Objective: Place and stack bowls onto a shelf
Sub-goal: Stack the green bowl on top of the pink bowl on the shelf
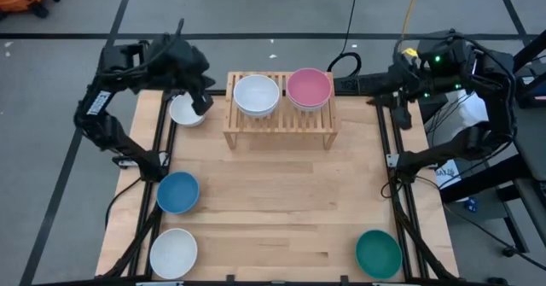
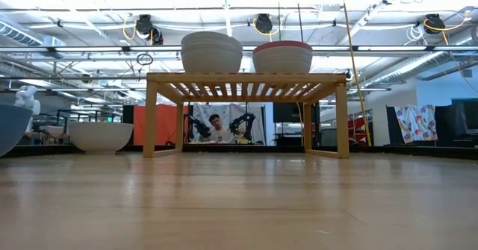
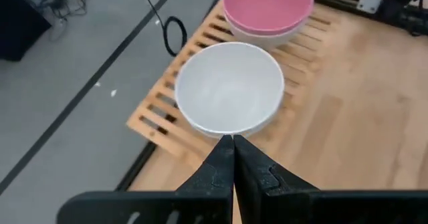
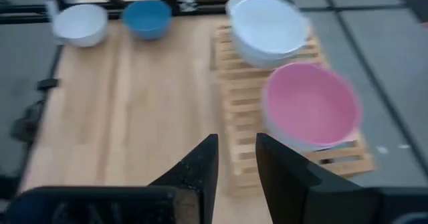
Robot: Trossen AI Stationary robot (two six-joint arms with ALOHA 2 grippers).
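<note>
Left end effector [image 3: 233, 147] closed; right end effector [image 4: 235, 158] parted, empty; shelf [image 1: 280, 122] holds white bowl [image 1: 256, 95], pink bowl [image 1: 308, 88].

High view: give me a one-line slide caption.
White bowl and pink bowl sit on the shelf; blue bowl, green bowl and two more white ones wait on the table.

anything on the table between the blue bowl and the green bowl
Nothing: in the high view only bare tabletop lies between the blue bowl and the green bowl.
</note>
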